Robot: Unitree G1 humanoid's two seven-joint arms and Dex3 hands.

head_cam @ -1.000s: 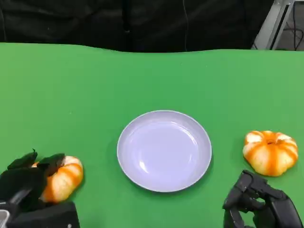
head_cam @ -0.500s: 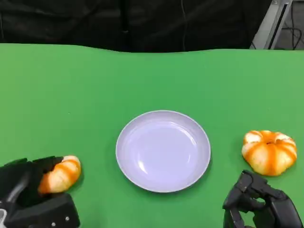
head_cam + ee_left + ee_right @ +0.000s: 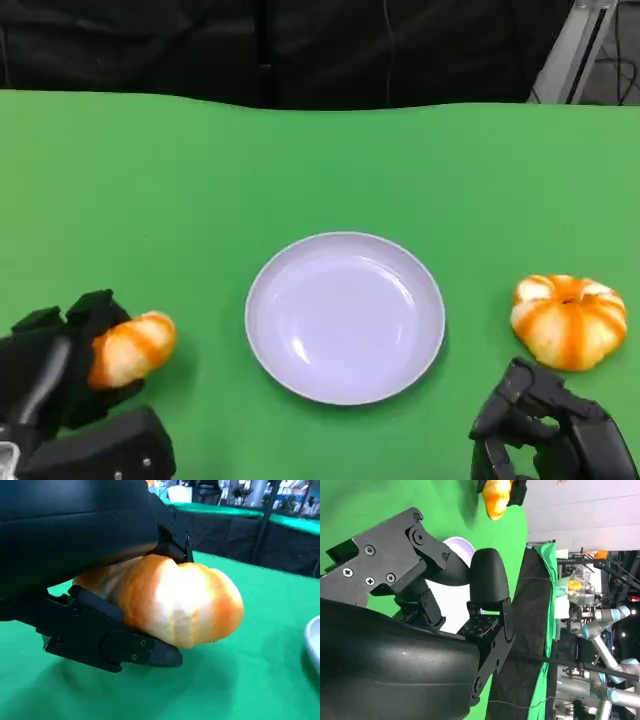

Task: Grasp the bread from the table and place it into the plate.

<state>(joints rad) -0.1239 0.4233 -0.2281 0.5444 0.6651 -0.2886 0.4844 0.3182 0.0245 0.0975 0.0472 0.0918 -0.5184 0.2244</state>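
Here, the left hand (image 3: 60,375) grips a bread (image 3: 132,349) left of the plate (image 3: 345,317); the right hand (image 3: 545,435), fingers curled and holding nothing, sits near a second bread (image 3: 569,321).

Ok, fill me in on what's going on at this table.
The left hand holds one bread in its fingers, near the table's left edge, not yet over the plate. The plate sits bare in the middle. A second bread lies on the table to its right, just beyond the right hand, which holds nothing.
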